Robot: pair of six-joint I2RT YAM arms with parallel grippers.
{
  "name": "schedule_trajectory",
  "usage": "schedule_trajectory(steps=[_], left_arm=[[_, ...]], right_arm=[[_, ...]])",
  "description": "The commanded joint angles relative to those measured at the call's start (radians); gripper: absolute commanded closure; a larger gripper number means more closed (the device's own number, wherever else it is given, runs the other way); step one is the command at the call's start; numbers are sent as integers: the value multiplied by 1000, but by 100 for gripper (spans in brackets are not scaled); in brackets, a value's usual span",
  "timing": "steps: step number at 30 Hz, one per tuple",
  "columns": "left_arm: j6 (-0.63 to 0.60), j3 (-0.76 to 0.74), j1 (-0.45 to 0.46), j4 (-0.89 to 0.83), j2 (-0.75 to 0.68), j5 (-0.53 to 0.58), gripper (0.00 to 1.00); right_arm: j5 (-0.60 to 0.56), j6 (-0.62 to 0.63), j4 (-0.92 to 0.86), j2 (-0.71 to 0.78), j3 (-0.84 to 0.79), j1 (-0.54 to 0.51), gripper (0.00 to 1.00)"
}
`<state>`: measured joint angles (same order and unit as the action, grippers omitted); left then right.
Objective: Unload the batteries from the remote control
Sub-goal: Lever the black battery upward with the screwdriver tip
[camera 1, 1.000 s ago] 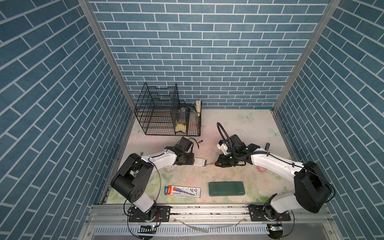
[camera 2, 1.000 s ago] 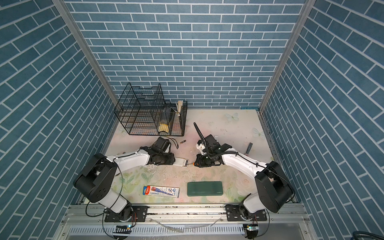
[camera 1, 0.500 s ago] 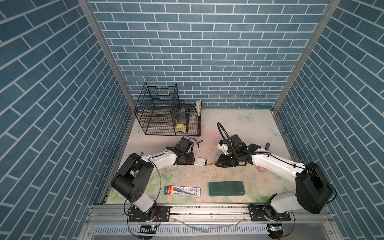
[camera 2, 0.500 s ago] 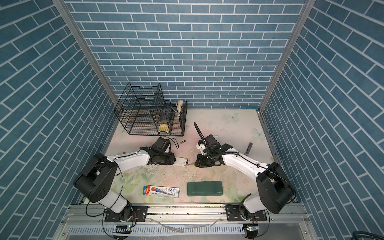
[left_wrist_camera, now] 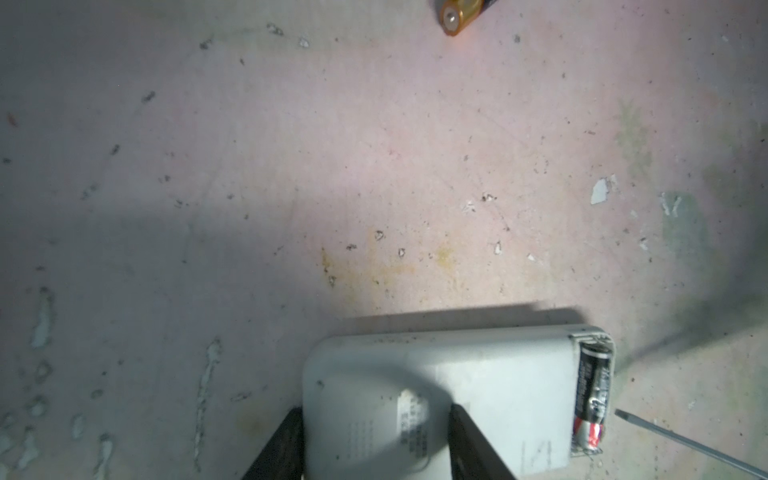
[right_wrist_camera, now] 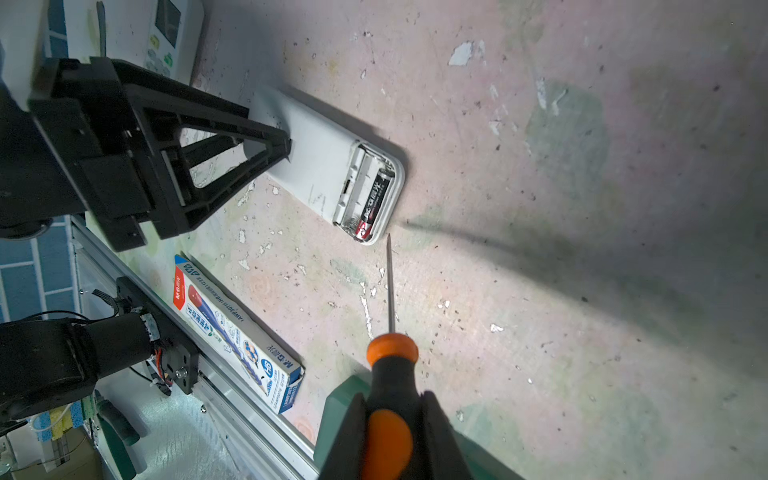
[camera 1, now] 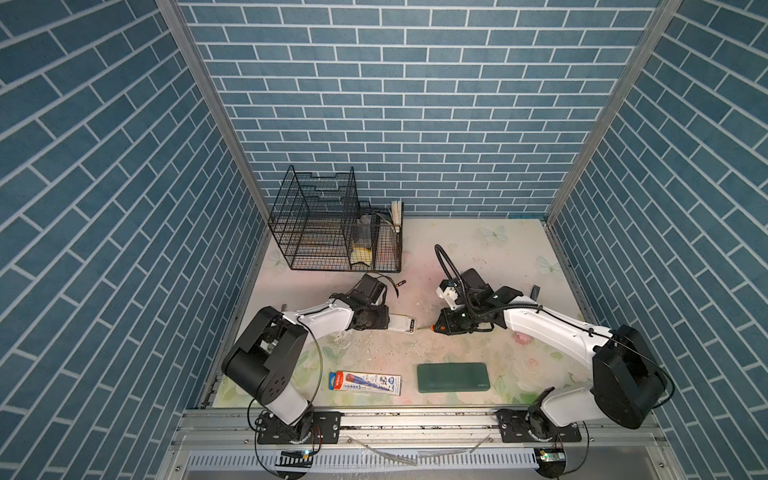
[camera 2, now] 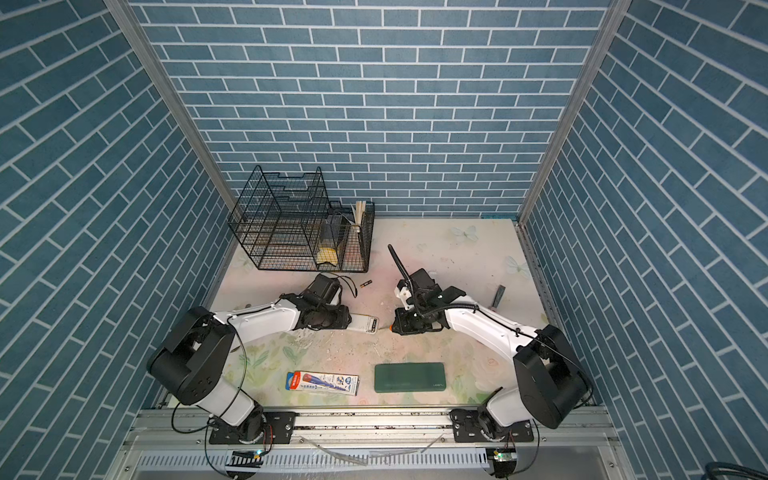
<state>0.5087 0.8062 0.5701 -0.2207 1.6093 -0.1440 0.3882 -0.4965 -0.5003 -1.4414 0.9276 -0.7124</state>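
Right gripper drew back slightly; screwdriver (right_wrist_camera: 390,299) tip beside battery (right_wrist_camera: 372,203) (seated).

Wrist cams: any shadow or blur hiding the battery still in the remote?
Left wrist view: remote part shaded near the hand, battery lit, label soft. Right wrist view: battery sharp; the screwdriver casts a long shadow across the table, missing the bay.

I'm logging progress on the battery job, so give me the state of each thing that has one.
remote control: face down, compartment uncovered, gripped by left gripper
battery in compartment: still seated
loose battery: out, lying on the table
screwdriver: clamped in right gripper, tip just short of the remote
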Motion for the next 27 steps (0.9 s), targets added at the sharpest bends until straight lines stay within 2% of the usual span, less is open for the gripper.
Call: schedule_trajectory(steps=[1, 27], left_arm=[[6, -49, 7, -63, 48, -26, 48], [5, -52, 7, -69, 41, -23, 49]], right_arm=[[-5, 27, 14, 9, 53, 4, 100], [29, 26, 41, -34, 20, 4, 100]])
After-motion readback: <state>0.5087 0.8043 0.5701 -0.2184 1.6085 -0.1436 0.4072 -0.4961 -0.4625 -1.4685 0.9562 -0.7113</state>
